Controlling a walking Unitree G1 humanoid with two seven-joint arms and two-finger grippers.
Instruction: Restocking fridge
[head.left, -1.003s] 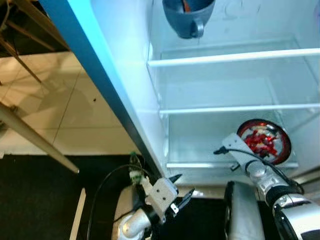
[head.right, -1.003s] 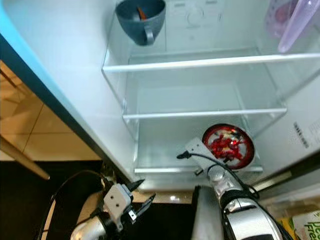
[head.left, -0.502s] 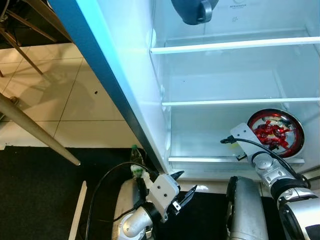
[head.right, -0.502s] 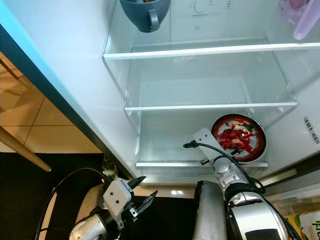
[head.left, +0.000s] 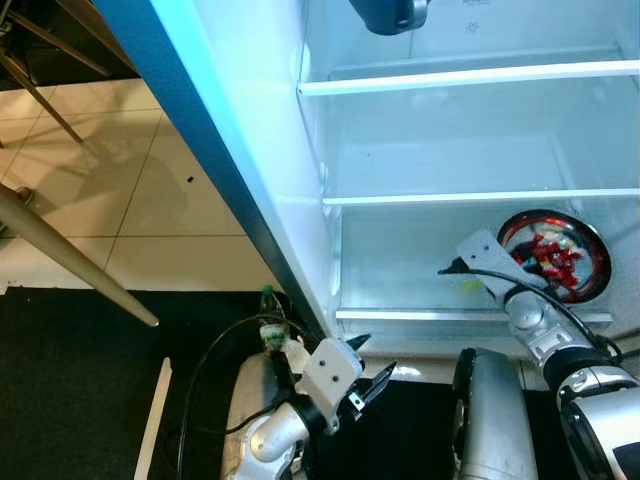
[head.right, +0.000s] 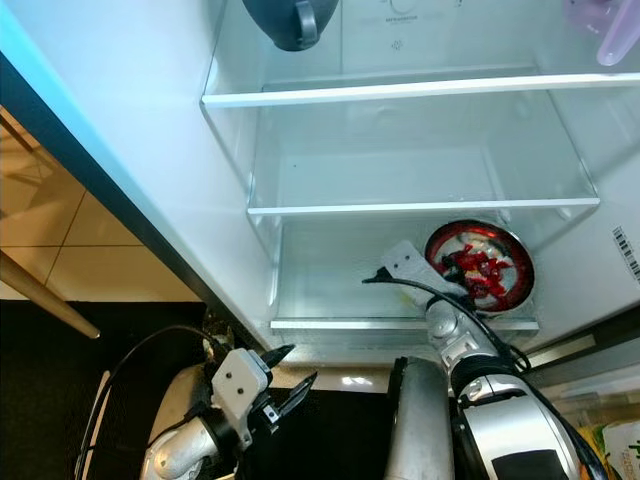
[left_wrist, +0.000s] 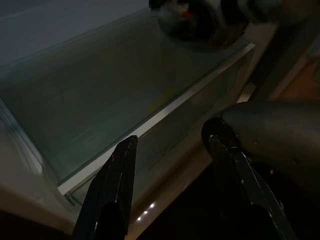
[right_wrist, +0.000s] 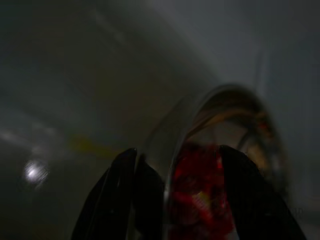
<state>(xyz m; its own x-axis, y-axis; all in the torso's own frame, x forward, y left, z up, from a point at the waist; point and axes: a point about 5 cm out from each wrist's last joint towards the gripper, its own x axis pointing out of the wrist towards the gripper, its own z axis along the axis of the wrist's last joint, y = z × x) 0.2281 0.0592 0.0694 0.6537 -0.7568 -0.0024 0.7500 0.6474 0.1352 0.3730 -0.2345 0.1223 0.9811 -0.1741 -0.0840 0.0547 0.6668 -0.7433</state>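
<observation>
The open fridge (head.right: 420, 150) has glass shelves. A red-rimmed bowl (head.right: 480, 265) of red food sits on the lowest shelf (head.right: 330, 290), the right arm (head.right: 455, 335) reaching to it. The left gripper (head.right: 290, 375) hangs low, fingers apart.

We are in a home kitchen; before us stands an open fridge (head.right: 150, 150) with glass shelves (head.right: 420, 208); a dark mug (head.right: 290, 18) sits on the shelf above them, and a red bowl of food (head.right: 480, 262) on the lowest one; left of the fridge lie beige floor tiles (head.left: 130, 200) and slanting wooden furniture legs (head.left: 70, 265).
</observation>
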